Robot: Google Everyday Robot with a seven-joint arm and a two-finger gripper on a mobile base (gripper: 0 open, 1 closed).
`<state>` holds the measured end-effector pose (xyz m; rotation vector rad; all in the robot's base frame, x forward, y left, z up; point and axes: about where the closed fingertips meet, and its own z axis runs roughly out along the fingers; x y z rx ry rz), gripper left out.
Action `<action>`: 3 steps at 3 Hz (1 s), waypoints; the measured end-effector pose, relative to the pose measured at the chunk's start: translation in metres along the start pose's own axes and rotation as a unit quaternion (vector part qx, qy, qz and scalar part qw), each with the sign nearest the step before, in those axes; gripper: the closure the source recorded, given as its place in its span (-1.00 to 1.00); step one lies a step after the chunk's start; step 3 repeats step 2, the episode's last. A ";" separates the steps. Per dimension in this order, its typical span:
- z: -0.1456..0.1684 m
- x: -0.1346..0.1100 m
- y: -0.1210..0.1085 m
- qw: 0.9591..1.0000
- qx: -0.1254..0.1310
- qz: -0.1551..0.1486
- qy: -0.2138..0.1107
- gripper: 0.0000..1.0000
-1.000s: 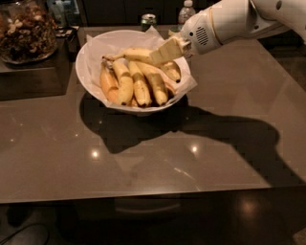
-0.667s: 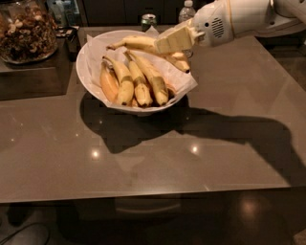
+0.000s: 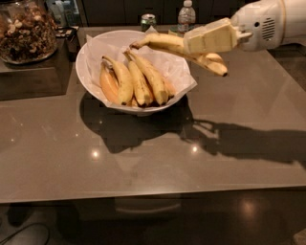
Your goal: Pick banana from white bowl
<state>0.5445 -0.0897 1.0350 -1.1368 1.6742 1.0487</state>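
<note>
The claw hangs in the air at the upper right of the view, reaching in from the right on the white arm, and it is clamped on the banana. The banana is lifted clear of the white bowl. Its brownish stem pokes out to the left of the claw, over the bowl's far right side, and its other end curves down and out below the claw to the right, above the counter. The bowl sits on the counter below and to the left of the claw, lined with crinkled white paper. Several shorter yellow bananas lie side by side in it, with an orange-tinted fruit at their left edge. Far to the claw's left, a glass jar of nuts stands on a darker raised block. Behind the claw and slightly left are a water bottle and a can, at the counter's back edge. The dark shadows of the arm and the bowl fall on the counter below the claw.
</note>
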 end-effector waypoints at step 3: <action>-0.030 0.017 0.020 1.000 -0.005 0.023 -0.014 1.00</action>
